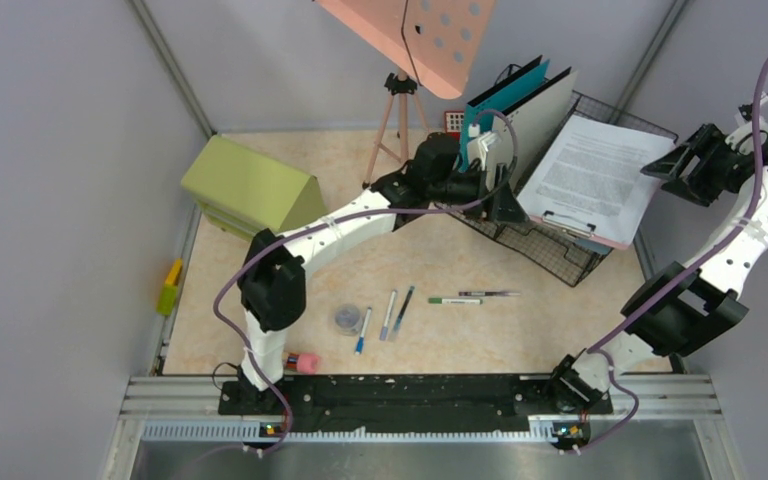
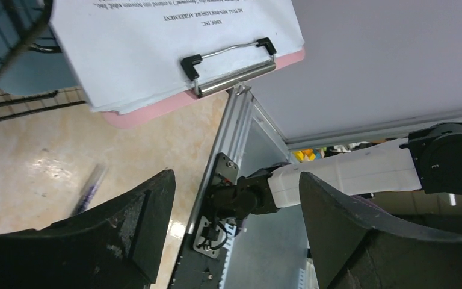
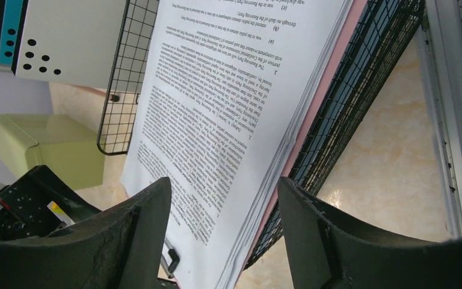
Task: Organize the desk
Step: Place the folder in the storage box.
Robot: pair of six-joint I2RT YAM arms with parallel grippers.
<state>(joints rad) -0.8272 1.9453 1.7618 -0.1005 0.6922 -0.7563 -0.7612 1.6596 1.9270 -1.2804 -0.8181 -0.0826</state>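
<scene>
Both agape, empty: left pincer (image 2: 234, 201), right pincer (image 3: 222, 195); clipboard (image 1: 600, 175) overhangs wire basket (image 1: 552, 257); pens (image 1: 390, 315) on desk (image 1: 530, 335).

The left arm (image 1: 345, 232) and right arm (image 1: 750, 240) are showing white shells between bulky black joints, each trailing a purple cable (image 1: 216, 305) and ending in curved matte-black fingers (image 2: 138, 223).

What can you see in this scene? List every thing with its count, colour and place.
desk: one, beige marbled, under everything
cabinet: one, green, back left
tripod: one, tan, back centre
wire basket: one, black, back right
folders: several, teal and grey, in basket
clipboard: one, pink with white papers, on basket
pens: five, mixed colours, desk centre
dish: one, clear, beside pens
left gripper: one, black, open, near folders
right gripper: one, black, open, beside clipboard
</scene>
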